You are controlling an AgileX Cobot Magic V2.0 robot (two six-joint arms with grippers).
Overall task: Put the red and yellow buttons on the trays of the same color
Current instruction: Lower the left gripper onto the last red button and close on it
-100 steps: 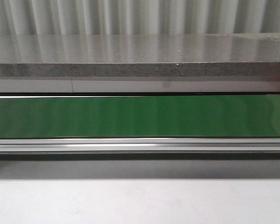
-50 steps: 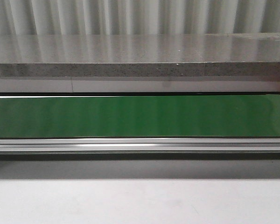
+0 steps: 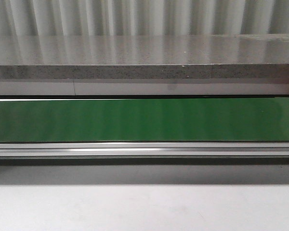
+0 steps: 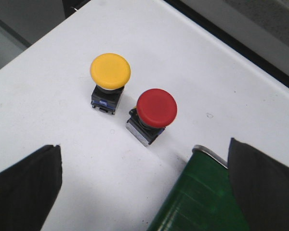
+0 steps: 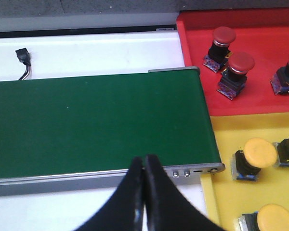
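Note:
In the left wrist view a yellow button (image 4: 110,71) and a red button (image 4: 156,107) stand side by side on the white table. My left gripper (image 4: 143,148) hovers open above the table just short of the red button, with nothing between its fingers. The right wrist view shows a red tray (image 5: 193,38) holding red buttons (image 5: 241,63) and, next to it, a yellow tray (image 5: 229,131) holding yellow buttons (image 5: 260,153). My right gripper (image 5: 144,160) is shut and empty over the belt's near rail. Neither gripper shows in the front view.
A green conveyor belt (image 3: 144,120) runs across the front view, with a grey stone shelf (image 3: 144,57) behind it. One belt end (image 4: 202,192) lies under my left gripper; the other end (image 5: 96,125) meets the trays. A small black connector (image 5: 23,57) lies beyond the belt.

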